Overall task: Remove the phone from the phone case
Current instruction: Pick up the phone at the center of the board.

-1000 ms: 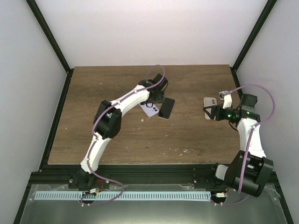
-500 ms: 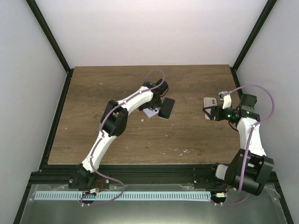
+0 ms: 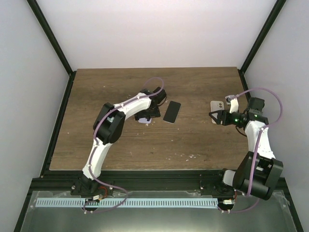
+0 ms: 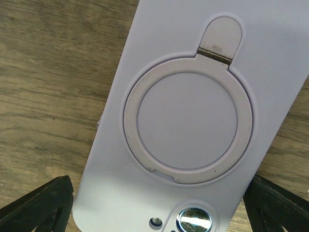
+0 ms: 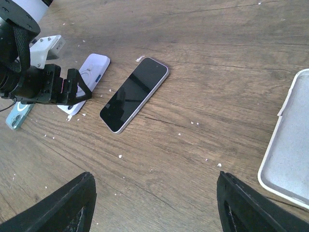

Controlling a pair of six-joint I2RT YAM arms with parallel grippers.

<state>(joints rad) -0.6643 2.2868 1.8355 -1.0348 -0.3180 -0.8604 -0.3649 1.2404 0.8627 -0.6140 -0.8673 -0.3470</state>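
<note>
The black phone [image 3: 172, 111] lies screen up on the table, out of its case; it also shows in the right wrist view [image 5: 134, 94]. The lavender case [image 3: 141, 120] lies back up just left of it, apart from it, its ring holder filling the left wrist view [image 4: 188, 121]. My left gripper [image 3: 146, 115] hovers low over the case, open, its fingers [image 4: 41, 208] straddling the case's camera end. From the right wrist it shows over the case [image 5: 91, 72]. My right gripper [image 3: 214, 117] is open and empty, well right of the phone.
A second, white case [image 3: 217, 105] lies by the right gripper, at the right edge of the right wrist view [image 5: 289, 145]. A small light-blue object [image 5: 17, 116] lies beside the left gripper. Small white crumbs dot the wooden table [image 3: 193, 140].
The left gripper swung left and toward the near side. The lavender case shifted left with it, away from the phone. The phone and the right arm stayed put.
</note>
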